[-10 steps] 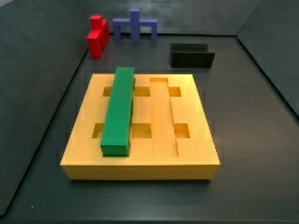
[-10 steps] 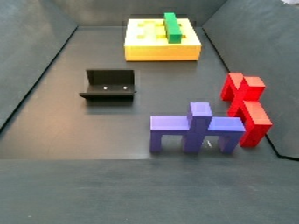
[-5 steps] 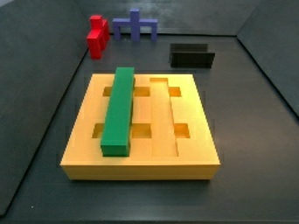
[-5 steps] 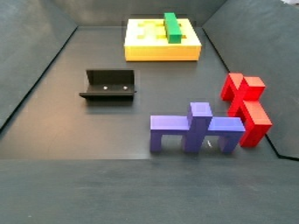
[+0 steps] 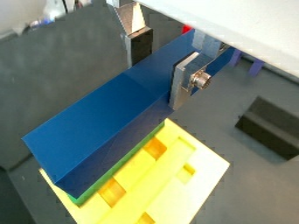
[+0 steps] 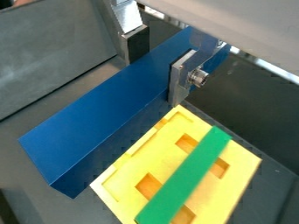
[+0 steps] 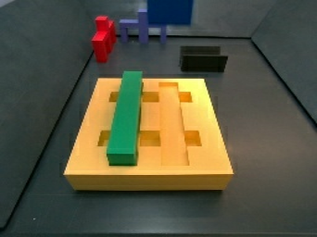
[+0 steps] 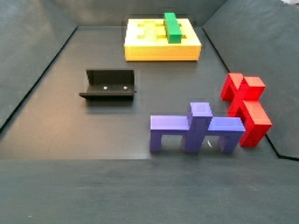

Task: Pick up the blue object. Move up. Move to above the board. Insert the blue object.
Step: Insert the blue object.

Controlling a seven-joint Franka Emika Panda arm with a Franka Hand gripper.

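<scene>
Jaws (image 5: 158, 59) clenched on the blue object (image 5: 111, 118), carried high over the board (image 6: 176, 179). We align it with the free groove beside the green bar (image 6: 187, 175) before lowering.

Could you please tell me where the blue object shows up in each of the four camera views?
Wrist view: the blue object runs diagonally, clamped in the gripper above the board.
Wrist view: same bar, above the board's edge.
Side view: only its end, at the top edge.
Side view: not visible.
Shared landmark: the green bar on the board.
</scene>
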